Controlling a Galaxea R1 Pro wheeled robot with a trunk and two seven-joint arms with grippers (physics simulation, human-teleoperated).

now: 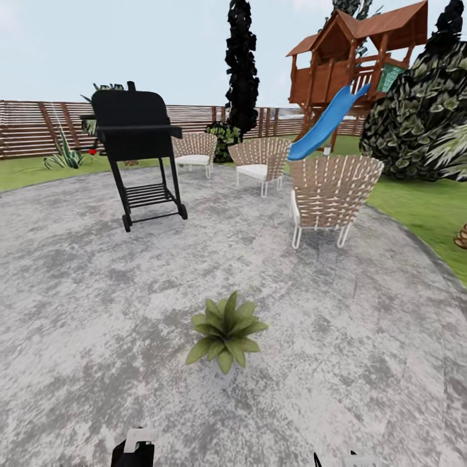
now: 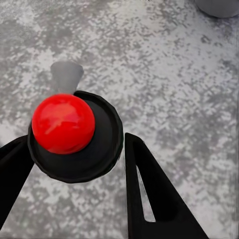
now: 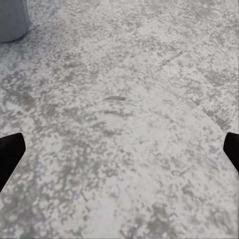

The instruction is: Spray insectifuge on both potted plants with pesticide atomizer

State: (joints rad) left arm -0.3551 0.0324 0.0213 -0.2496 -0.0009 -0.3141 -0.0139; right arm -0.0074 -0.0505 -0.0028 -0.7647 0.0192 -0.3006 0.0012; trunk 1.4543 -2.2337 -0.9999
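My left gripper [image 2: 74, 164] is clamped around the dark round-topped pesticide atomizer [image 2: 74, 137] with its red cap, and straight ahead on the grey stone patio [image 1: 363, 363] sits the green broad-leaved potted plant [image 1: 226, 332], nearer this arm than my spread right fingers [image 3: 10, 154].

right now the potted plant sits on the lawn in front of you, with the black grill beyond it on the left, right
Not quite. The potted plant sits on the grey stone patio, not on the lawn; the head view shows it. The rest holds: it is in front of the robot, and the black grill stands beyond it on the left.
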